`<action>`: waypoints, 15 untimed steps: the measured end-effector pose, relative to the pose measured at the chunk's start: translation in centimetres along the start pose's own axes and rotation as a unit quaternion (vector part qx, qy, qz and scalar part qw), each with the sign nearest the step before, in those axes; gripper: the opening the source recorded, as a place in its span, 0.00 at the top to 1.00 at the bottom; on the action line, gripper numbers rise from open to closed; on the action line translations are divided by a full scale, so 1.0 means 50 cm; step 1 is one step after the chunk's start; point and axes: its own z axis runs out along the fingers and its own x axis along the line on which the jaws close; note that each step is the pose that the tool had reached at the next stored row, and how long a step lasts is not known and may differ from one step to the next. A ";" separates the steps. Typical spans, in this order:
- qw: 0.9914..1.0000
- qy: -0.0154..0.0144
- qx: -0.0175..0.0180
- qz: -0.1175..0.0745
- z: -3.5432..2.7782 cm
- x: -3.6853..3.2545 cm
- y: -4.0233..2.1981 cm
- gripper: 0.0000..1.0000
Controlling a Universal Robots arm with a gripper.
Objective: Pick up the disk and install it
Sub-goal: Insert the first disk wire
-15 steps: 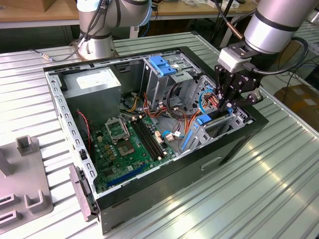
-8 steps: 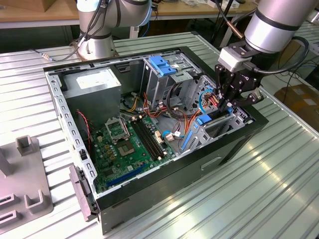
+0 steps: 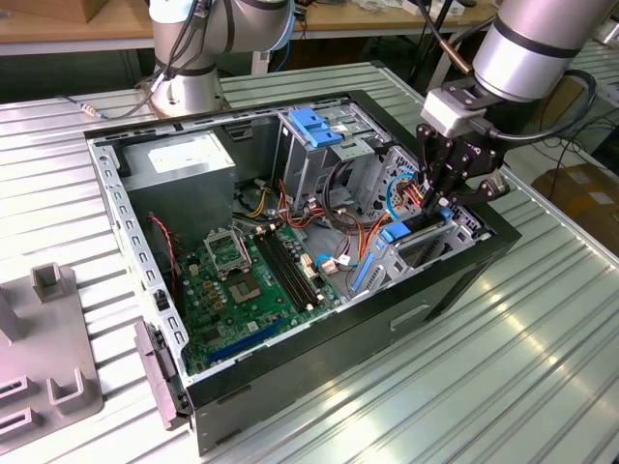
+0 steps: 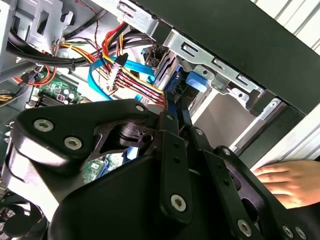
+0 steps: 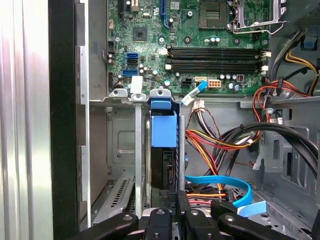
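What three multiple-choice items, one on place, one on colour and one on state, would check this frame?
1. Where is the disk?
A. Flat on the motherboard
B. On edge in the drive bay inside the case
C. On the table outside the case

2. What colour is the disk's carrier frame?
A. Red
B. Yellow
C. Blue

3. How is the gripper?
A. Shut on the disk
B. Open, high above the case
C. Shut on a cable

Key: 1 B, the first wrist view shows the disk standing between the bay's metal rails. 2 C, the frame around the dark slab is bright blue. 3 A, in both wrist views the fingers close on the disk's near edge.
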 end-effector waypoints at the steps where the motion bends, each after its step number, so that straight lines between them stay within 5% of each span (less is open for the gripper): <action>1: 1.000 0.000 0.000 0.006 0.000 0.000 0.000 0.84; 15: 1.000 0.000 0.000 0.006 0.007 0.000 0.000 0.84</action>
